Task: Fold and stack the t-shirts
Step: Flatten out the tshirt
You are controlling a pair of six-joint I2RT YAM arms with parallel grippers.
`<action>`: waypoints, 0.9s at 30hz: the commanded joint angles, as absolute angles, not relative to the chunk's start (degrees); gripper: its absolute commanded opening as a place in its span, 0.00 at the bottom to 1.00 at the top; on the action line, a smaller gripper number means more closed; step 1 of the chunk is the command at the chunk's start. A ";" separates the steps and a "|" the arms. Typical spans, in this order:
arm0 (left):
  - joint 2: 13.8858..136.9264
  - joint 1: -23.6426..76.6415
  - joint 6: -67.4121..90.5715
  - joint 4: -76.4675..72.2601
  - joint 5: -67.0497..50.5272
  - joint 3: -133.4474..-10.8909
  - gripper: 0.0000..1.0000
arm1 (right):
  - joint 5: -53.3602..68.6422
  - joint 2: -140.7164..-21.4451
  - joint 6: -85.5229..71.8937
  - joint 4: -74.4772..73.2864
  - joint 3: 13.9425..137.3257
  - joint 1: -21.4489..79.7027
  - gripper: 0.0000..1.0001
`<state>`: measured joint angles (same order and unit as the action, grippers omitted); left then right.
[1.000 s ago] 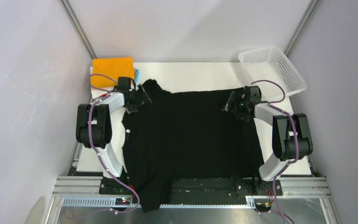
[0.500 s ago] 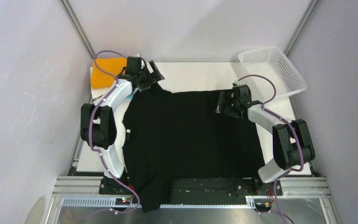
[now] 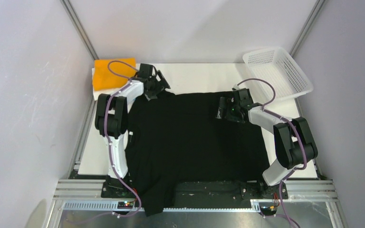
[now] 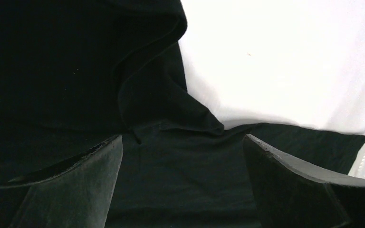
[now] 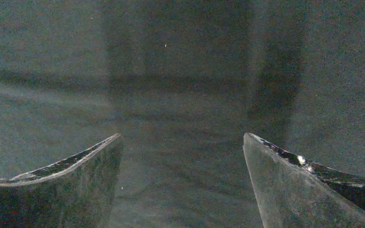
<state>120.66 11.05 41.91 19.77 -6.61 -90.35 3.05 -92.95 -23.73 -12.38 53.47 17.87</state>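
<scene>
The black t-shirt [image 3: 190, 137] lies spread on the counter [image 3: 199, 76], its near end hanging over the edge. The left tool [image 3: 158, 85] is above its far left corner, the right tool [image 3: 221, 110] above its far right part. Both are wide apart and empty.

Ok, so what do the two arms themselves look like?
Both the left arm and right arm have white links with chunky black joint housings, and a purple cable runs along each. The left end effector and right end effector are black, each with two dark wedge-shaped fingers.
</scene>
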 commanded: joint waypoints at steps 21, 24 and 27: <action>127.86 11.51 49.44 17.24 -3.98 -103.47 1.00 | 4.29 -95.68 -23.38 -11.19 55.02 16.01 0.99; 130.43 11.26 50.07 17.18 -2.29 -107.34 1.00 | 4.38 -95.84 -23.39 -11.44 55.03 15.55 1.00; 134.29 10.72 51.87 17.10 -5.14 -111.93 1.00 | 4.33 -95.81 -23.46 -11.74 55.14 15.24 0.99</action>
